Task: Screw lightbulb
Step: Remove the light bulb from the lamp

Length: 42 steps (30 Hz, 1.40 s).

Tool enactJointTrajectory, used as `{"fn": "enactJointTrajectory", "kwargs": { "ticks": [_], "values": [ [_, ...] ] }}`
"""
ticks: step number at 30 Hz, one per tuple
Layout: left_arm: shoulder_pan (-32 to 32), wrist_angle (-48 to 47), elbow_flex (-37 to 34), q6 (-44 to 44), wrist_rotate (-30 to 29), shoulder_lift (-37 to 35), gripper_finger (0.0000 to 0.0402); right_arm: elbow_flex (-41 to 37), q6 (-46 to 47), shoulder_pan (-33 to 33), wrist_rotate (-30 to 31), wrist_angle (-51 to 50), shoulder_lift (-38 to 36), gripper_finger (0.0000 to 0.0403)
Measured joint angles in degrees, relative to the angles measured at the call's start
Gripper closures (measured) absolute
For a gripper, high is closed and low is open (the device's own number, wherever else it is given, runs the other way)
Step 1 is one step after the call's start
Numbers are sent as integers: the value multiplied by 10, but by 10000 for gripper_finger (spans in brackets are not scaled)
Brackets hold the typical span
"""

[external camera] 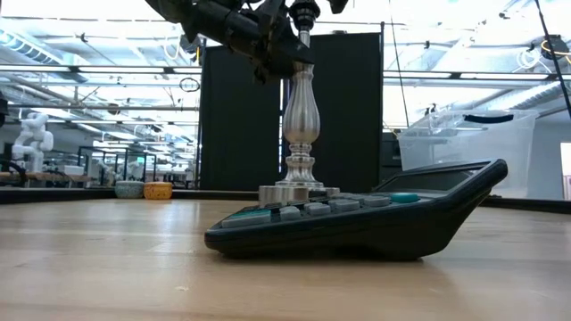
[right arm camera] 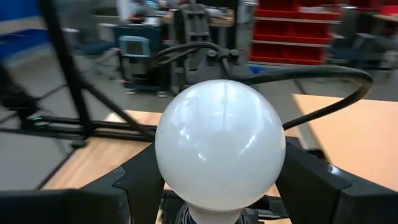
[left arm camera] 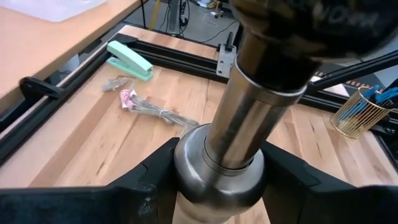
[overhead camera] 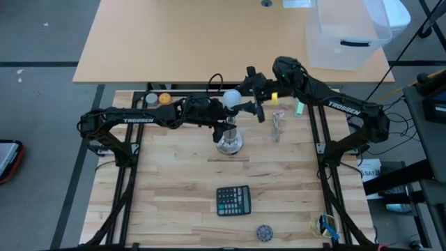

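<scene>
The lightbulb (overhead camera: 232,97), a frosted white globe, is in my right gripper (overhead camera: 238,102), high above the table and just beyond the top of the stand in the high view. It fills the right wrist view (right arm camera: 221,146). The silver metal stand (external camera: 301,116) stands upright on its round base (overhead camera: 228,145) mid-table. My left gripper (overhead camera: 223,123) is shut on the stand's upper stem. The bulb is out of the low view. I cannot tell whether the bulb touches the dark socket top (left arm camera: 298,37). My left gripper pinches the stand's stem at the bulge just under the socket neck (left arm camera: 189,168) between its two fingers. The fingers come level from the table's left and lie across the stem. The stand is upright, its base (external camera: 292,190) on the table. My right gripper pinches the bulb's globe by its two opposite sides (right arm camera: 166,165) between its two fingers. It comes from the table's far right. The bulb is clear of the table, and its narrow end (right arm camera: 211,214) is mostly hidden below the globe.
A dark calculator (overhead camera: 233,201) lies near the front and fills the low view's foreground (external camera: 357,223). A green stapler (left arm camera: 129,60) and a bundle of clips (left arm camera: 155,111) lie right of the stand. An orange tub stands far left. A gold wire cup (overhead camera: 324,226) stands front right.
</scene>
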Motion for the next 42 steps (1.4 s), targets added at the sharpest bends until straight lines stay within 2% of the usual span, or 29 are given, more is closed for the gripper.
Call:
{"fn": "enactJointTrajectory", "kwargs": {
  "ticks": [5,10,13,20,27,33,38,42],
  "values": [
    [-1,4,0,-13,0,0,226,0,-8,-55,-121,7,11,149],
    [0,6,0,-23,5,0,226,0,11,-86,-198,42,31,149],
    [0,5,0,-24,14,0,226,0,21,-89,-222,63,42,149],
    [0,2,-1,-27,22,0,226,0,51,-87,-225,90,52,143],
    [0,1,-1,-31,30,-1,226,0,71,-79,-184,95,45,91],
    [0,-1,-1,-24,30,-1,226,2,108,-73,-178,152,42,55],
    [1,-1,-1,-22,30,-1,226,44,113,-73,-163,149,42,47],
    [1,-3,-1,-11,30,-1,226,106,110,-73,-162,131,43,47]
  ]
}}
